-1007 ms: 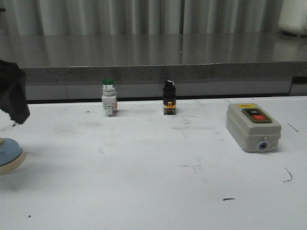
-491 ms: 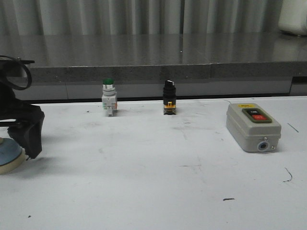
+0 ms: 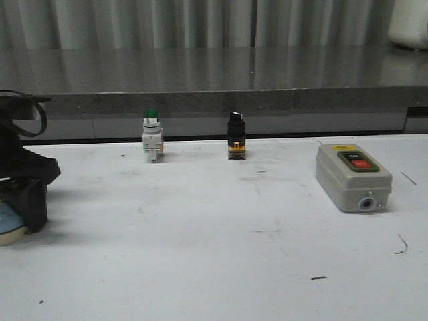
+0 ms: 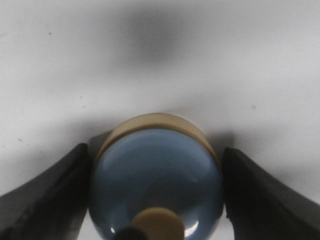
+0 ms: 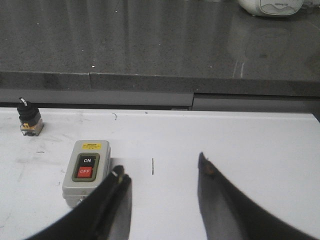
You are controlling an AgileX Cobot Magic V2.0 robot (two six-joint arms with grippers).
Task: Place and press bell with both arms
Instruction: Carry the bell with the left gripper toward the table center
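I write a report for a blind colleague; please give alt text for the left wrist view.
A light-blue bell with a cream base and knob sits on the white table, between the two black fingers of the left end effector, which flank its sides.

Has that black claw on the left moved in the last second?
Yes. The left claw dropped from above the bell down around it, judged against the unmoved green button.

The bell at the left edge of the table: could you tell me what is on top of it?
A cream knob tops the bell. The left gripper has its jaws around the dome; the front view hides most of it.
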